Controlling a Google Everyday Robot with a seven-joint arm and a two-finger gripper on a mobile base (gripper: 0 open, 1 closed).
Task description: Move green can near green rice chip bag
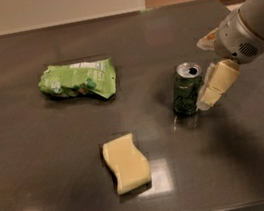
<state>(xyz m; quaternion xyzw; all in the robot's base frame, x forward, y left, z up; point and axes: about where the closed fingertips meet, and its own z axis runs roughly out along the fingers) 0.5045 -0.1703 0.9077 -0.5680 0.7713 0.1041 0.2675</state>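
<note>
The green can (187, 89) stands upright on the dark table (46, 193), right of centre, silver top showing. The green rice chip bag (78, 80) lies flat at the left, well apart from the can. My gripper (204, 72) is just right of the can, open and empty. One cream finger (218, 82) reaches down beside the can's right side. The other finger (208, 39) shows higher up, behind it. The arm comes in from the right edge.
A pale yellow wavy sponge (126, 163) lies at the front, left of the can. The table's far edge runs along the top against a pale wall. A bright light spot reflects at the front left.
</note>
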